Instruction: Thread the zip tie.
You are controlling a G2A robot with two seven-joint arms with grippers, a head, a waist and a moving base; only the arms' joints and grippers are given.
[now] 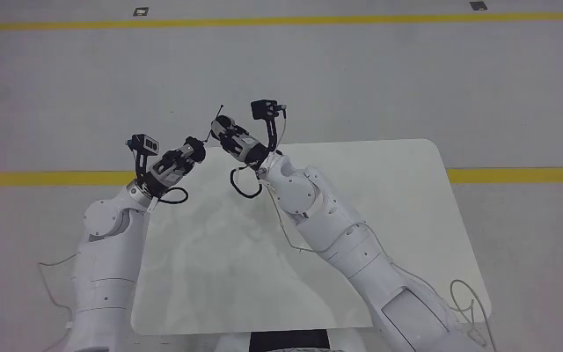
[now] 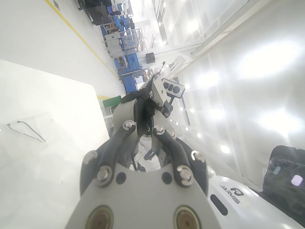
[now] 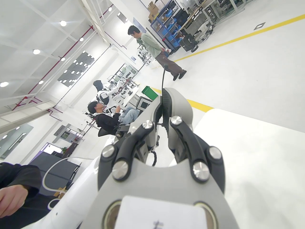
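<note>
Table (image 1: pixel 387 202) — white, with rounded corners. Both grippers are raised at its far left corner, near each other but apart. Right gripper (image 3: pixel 163 106): fingers clenched on the zip tie (image 3: pixel 163 79). Left gripper (image 2: pixel 143 104): fingers pressed together. Clear bag (image 2: pixel 46 120): flat on the table, holding two dark ties (image 2: pixel 35 135). Zip tie — thin black end sticks out sideways from the right fingertips.

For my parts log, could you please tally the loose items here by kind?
Clear plastic bag: 1
Zip ties: 3 (held zip tie in the right end effector; two loose zip ties at that bag)
Total: 4
</note>
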